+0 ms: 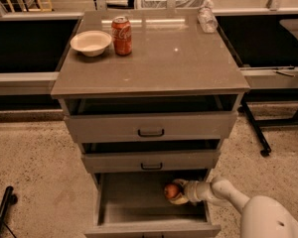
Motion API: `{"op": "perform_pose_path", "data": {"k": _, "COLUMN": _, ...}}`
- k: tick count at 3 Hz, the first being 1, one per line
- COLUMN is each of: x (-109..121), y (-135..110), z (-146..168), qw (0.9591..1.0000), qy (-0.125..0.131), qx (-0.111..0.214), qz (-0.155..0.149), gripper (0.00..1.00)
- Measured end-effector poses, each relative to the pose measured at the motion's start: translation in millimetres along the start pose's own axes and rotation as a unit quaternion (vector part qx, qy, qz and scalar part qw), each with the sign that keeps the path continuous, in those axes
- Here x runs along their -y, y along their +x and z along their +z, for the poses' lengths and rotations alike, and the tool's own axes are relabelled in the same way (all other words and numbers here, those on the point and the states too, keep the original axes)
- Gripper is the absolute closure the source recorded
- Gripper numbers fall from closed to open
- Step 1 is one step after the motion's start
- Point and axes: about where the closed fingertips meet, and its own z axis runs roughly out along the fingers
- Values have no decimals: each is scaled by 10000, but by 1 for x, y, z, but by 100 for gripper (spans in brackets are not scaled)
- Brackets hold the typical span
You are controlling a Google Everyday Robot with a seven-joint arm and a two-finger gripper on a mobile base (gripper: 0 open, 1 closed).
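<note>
Desk (pixel 179 68) with three drawers, seen from above and in front; I list the parts from largest to smallest.

(a) Bottom drawer (pixel 131 205), pulled well out. The middle drawer (pixel 151 160) and top drawer (pixel 151 125) above it each stand slightly open.

(b) My arm (pixel 231 196), reaching in from the lower right, over the right wall of the bottom drawer.

(c) Bowl (pixel 91 42), at the desk's back left corner.

(d) Soda can (pixel 121 35), upright, just beside the bowl on its right.

(e) Plastic bottle (pixel 207 19), lying at the desk's back right corner.

(f) Pincer (pixel 176 195), inside the bottom drawer near its right wall, closed about the apple.

(g) Apple (pixel 171 191), held at the pincer's tip, just under the front of the middle drawer. I cannot tell whether it touches the drawer floor.

Hazards, as I judge them. The apple is round and smooth, and only its right side looks gripped, so a quick swing could roll it out and drop it into the drawer. The middle drawer overhangs the pincer, so a straight lift would knock the apple or my wrist against its front. Any sideways pull would drag my arm against the drawer's right wall and might shift the drawer. The things on the desk top are well apart from my arm, and I see little risk to them.
</note>
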Motion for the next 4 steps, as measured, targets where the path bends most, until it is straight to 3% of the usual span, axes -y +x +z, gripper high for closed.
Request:
{"op": "perform_pose_path", "data": {"k": 1, "x": -20, "y": -47, "z": -48, "qw": 9935, "qy": -30, "qx": 1047, "qz": -456, "gripper": 100}}
{"op": "perform_pose_path", "data": {"k": 2, "x": -45, "y": -93, "z": -121, "qw": 9739, "qy": -63, "qx": 1856, "qz": -1307, "gripper": 100}}
{"op": "perform_pose_path", "data": {"k": 3, "x": -86, "y": -167, "z": -211, "qw": 9440, "qy": -249, "qx": 2415, "qz": -2233, "gripper": 100}}
{"op": "perform_pose_path", "data": {"k": 4, "x": -117, "y": -242, "z": -284, "qw": 9236, "qy": -306, "qx": 2477, "qz": -2911, "gripper": 100}}
